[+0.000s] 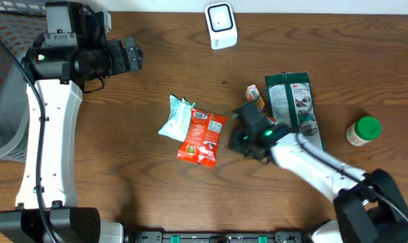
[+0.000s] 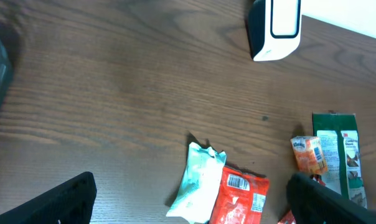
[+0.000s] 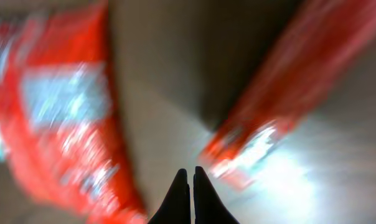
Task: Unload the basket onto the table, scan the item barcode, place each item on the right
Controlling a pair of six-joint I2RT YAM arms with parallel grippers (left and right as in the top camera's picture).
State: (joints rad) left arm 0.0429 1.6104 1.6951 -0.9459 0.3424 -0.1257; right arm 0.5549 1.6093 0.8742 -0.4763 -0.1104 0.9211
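Note:
A red snack packet (image 1: 202, 137) lies flat mid-table with its barcode (image 2: 238, 182) facing up, partly over a pale green packet (image 1: 175, 116). The white scanner (image 1: 221, 25) stands at the table's far edge. My right gripper (image 1: 239, 128) hangs low just right of the red packet. Its wrist view is blurred: the jaws (image 3: 188, 169) are shut with nothing between them, the red packet (image 3: 57, 118) is to their left, and another red wrapper (image 3: 269, 112) is to their right. My left gripper (image 2: 194, 205) is open, raised at the far left, empty.
A small orange packet (image 1: 256, 93) and a green flat package (image 1: 295, 104) lie right of my right gripper. A green-lidded bottle (image 1: 363, 130) stands farther right. A grey mesh basket (image 1: 1, 81) sits on the table's left side.

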